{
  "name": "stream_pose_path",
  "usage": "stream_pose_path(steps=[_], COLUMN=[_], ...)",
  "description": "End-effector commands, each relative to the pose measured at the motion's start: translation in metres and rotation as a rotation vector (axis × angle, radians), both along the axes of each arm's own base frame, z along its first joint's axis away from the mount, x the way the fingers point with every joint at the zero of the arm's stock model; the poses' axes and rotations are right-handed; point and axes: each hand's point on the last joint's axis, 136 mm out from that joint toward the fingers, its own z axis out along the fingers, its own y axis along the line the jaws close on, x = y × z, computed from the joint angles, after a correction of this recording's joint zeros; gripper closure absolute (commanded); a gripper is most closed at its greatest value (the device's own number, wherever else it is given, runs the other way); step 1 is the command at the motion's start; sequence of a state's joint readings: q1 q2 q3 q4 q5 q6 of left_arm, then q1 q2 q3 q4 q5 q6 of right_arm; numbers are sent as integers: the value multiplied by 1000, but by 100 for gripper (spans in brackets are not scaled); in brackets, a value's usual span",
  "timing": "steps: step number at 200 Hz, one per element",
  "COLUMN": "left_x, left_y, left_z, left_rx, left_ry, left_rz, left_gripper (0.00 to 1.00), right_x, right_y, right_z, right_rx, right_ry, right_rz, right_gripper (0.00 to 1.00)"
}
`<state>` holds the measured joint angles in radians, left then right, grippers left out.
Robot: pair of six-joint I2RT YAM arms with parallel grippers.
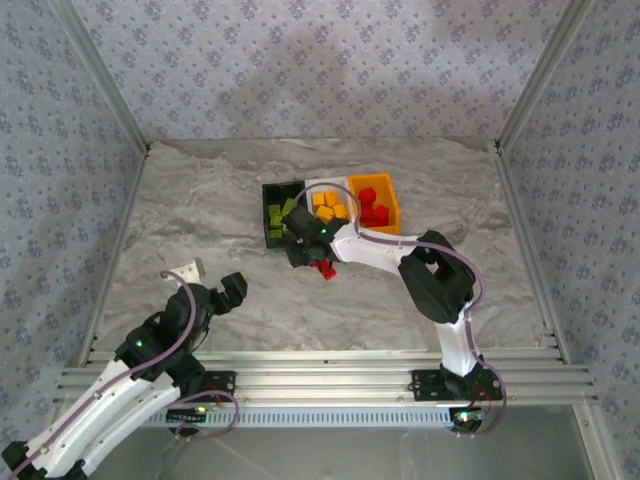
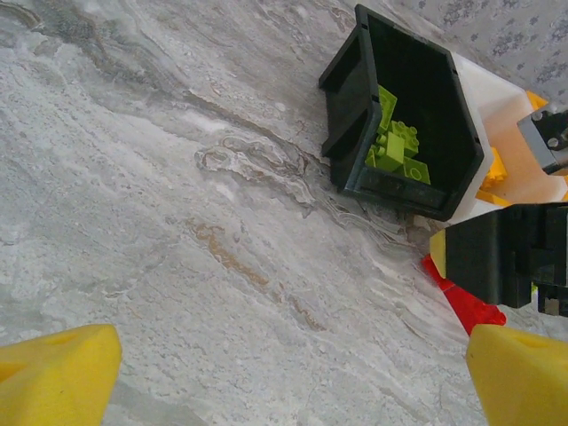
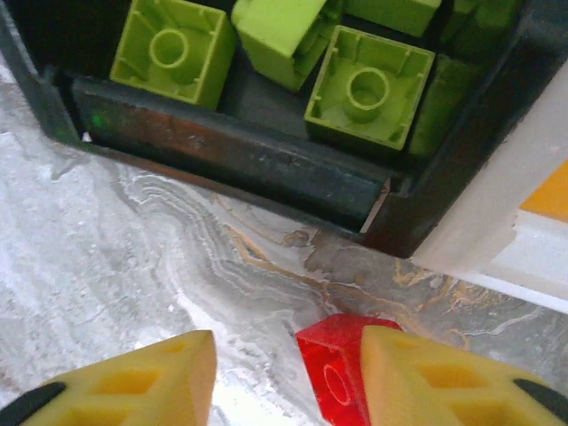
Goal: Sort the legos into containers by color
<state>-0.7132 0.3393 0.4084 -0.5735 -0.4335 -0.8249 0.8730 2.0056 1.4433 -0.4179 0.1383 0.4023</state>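
The black bin holds lime green legos, the white bin yellow-orange ones, and the orange bin red ones. One red lego lies on the table just in front of the white bin. My right gripper is open low over it, the brick against the inner side of its right fingertip. The same red lego shows under the right gripper. My left gripper hangs open and empty at the near left.
The three bins stand side by side at the table's middle back. In the left wrist view the black bin with green legos sits far ahead, the white bin behind it. Bare marble table stretches to the left.
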Motion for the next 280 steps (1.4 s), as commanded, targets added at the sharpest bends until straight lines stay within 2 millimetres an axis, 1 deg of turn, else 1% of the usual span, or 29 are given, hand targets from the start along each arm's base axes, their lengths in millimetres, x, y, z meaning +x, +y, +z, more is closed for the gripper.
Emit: stream_pose_path(steps=[1, 9, 18, 40, 60, 72, 81, 90, 106, 121, 136, 176, 187, 201, 223, 244, 245, 247, 257, 269, 280], left_x=[0, 1, 1, 1, 0, 0, 0, 0, 1, 0, 1, 1, 1, 2, 2, 2, 3, 3, 3, 3, 3], left_y=[-1, -1, -1, -2, -2, -2, -2, -2, -1, -2, -2, -3, -3, -3, -3, -3, -3, -3, -4, -3, -4], left_z=[1, 2, 1, 2, 0, 0, 0, 0, 0, -1, 1, 0, -1, -2, -1, 0, 0, 0, 1, 0, 1], left_rx=[-18, -19, -21, -26, -25, -27, -27, -28, -28, -32, -36, -42, -44, -44, -46, -48, -48, -46, -45, -43, -46], left_ry=[-6, -8, -7, -6, 0, -1, -1, -1, 1, 2, 0, 2, 2, 3, 3, -1, -1, -1, -1, -2, -1], left_rz=[1, 0, 0, -3, -4, -3, -2, -1, 1, 1, 0, 1, 0, 2, 1, 1, 2, 1, -2, -1, -2], left_gripper=[0, 0, 0, 0, 0, 0, 0, 0, 0, 0, 0, 0, 0, 0, 0, 0, 0, 0, 0, 0, 0], right_x=[-2, -3, -3, -1, 0, -3, -5, -11, -21, -32, -44, -69, -73, -79, -86, -90, -93, -96, -98, -99, -99], right_y=[-14, -14, -16, -19, -19, -17, -16, -13, -7, -1, 4, 6, 4, -2, -16, -19, -24, -28, -31, -32, -32], right_z=[-25, -28, -32, -33, -32, -32, -32, -31, -27, -23, -23, -21, -19, -20, -27, -31, -37, -41, -47, -51, -54], right_rx=[-98, -104, -111, -113, -106, -97, -82, -61, -16, 25, 48, 66, 54, 18, -40, -65, -81, -93, -107, -114, -113], right_ry=[29, 34, 40, 32, 27, 35, 47, 61, 74, 86, 112, 131, 124, 119, 113, 114, 124, 132, 138, 141, 143], right_rz=[-4, -6, -11, -29, -30, -24, -25, -22, -14, 2, 20, 47, 50, 43, 25, 23, 23, 21, 18, 14, 11], right_gripper=[58, 60, 61, 59, 59, 56, 50, 43, 39, 38, 38, 37, 37, 37, 39, 43, 43, 43, 44, 48, 56])
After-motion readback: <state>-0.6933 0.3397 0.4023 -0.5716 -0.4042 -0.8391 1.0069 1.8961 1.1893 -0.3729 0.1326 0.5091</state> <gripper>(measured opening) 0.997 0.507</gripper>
